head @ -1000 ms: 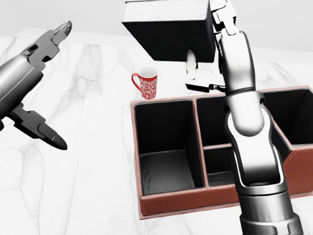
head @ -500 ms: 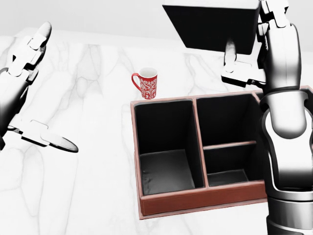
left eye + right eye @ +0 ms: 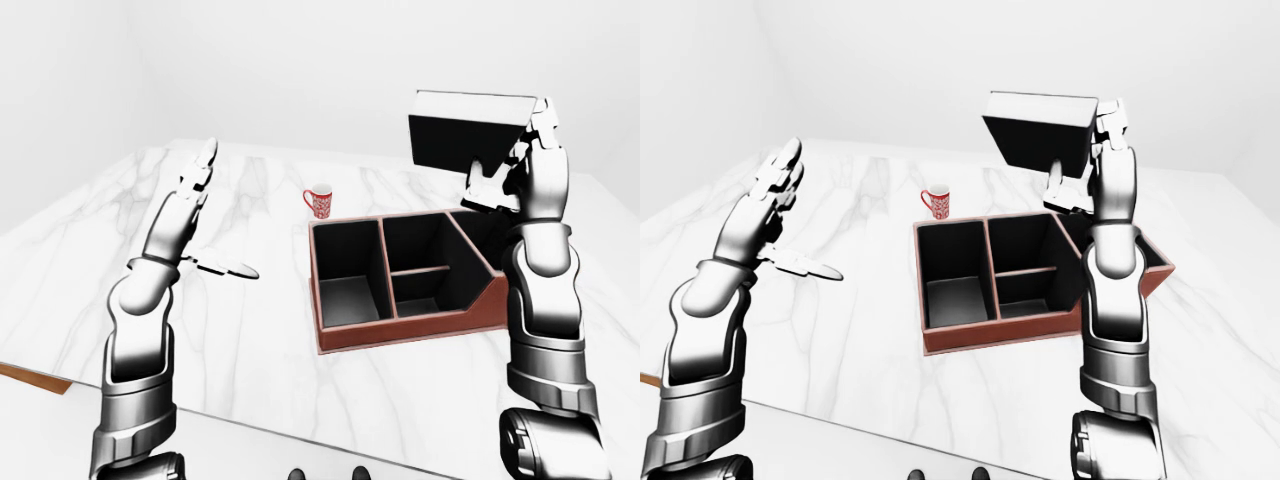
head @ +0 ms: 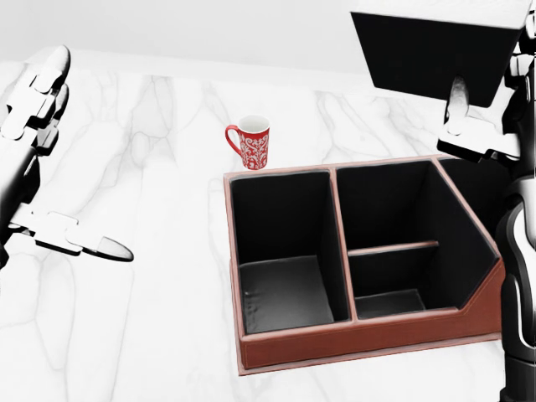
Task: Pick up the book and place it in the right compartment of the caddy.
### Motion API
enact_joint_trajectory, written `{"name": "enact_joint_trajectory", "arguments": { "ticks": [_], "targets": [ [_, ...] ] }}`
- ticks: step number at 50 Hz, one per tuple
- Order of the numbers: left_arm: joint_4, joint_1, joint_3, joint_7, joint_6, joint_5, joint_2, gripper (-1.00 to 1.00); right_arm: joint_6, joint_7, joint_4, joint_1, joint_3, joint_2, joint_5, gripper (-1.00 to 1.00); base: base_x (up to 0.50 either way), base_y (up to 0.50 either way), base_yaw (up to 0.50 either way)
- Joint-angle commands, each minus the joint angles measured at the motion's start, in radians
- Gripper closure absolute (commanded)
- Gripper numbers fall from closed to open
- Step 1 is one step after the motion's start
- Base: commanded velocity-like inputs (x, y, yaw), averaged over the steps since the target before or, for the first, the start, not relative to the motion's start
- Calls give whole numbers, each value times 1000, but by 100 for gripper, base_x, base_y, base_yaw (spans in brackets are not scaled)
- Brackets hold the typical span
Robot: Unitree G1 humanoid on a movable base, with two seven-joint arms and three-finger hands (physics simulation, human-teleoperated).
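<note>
**Book held high over the caddy's right end**

Nearest to me lies the bare white marble desk [image 4: 151, 335]. On it sits the caddy [image 4: 352, 339], red-brown outside and black inside: a tall compartment on the left of the head view, a divided middle one, and the right compartment partly hidden behind my right arm. My left hand [image 3: 190, 195] hangs above the desk, left of the caddy, its fingers [image 4: 105, 247] spread apart and holding nothing. My right hand [image 3: 1085, 165] is raised, and its fingers [image 4: 456, 96] are clamped on the book [image 4: 435, 54], a dark slab tilted in the air above the caddy's right end, touching nothing else. Farther off, just beyond the caddy's left corner, a red patterned mug [image 4: 250, 141] stands upright.
</note>
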Motion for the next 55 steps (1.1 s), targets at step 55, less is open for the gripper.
{"name": "enact_joint_trajectory", "arguments": {
  "ticks": [55],
  "targets": [
    [-61, -15, 12, 9, 0, -36, 5, -100, 0, -11, 23, 213, -177, -88, 101, 100, 0, 0, 0]
  ]
}}
